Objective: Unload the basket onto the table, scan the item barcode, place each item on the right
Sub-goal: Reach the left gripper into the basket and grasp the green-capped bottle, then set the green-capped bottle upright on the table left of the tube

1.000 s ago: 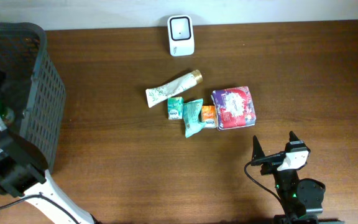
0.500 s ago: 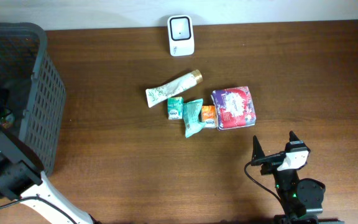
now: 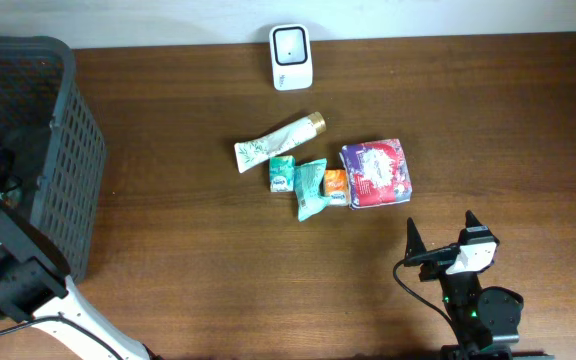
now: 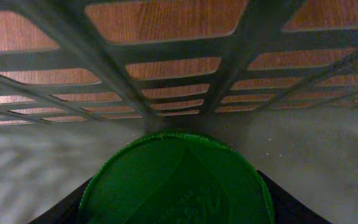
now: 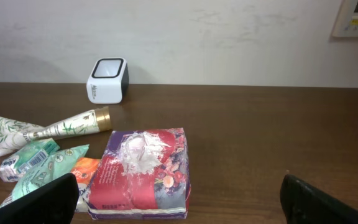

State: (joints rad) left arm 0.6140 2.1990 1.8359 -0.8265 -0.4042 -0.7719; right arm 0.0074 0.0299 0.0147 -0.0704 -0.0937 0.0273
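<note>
In the overhead view, a dark grey lattice basket [image 3: 63, 140] is located at the left edge of the wooden table [image 3: 218, 290], and the left arm [image 3: 8, 270] is extended into it; its contents cannot be made out from above. A white barcode scanner [image 3: 291, 57] is placed at the far edge. Near the centre, five items are grouped outside any container: a tube [image 3: 278, 140], a small green box [image 3: 282, 174], a teal pouch [image 3: 310, 190], an orange packet [image 3: 336, 186] and a tissue pack [image 3: 376, 172]. The right gripper [image 3: 441, 230] is held above bare table near the front edge, its jaws spread wide and nothing held. In the left wrist view, the basket floor and slotted wall are shown, and a green round lid [image 4: 176, 180] is seen between the gripper's fingers, close to the wall. The left gripper [image 4: 176, 211] is positioned over this lid, with dark fingers [image 4: 291, 202] on either side; the lid is clamped between them. In the right wrist view, the scanner is seen upright against the wall, and the tissue pack lies nearest, between the spread fingers [image 5: 48, 199], untouched.
</note>
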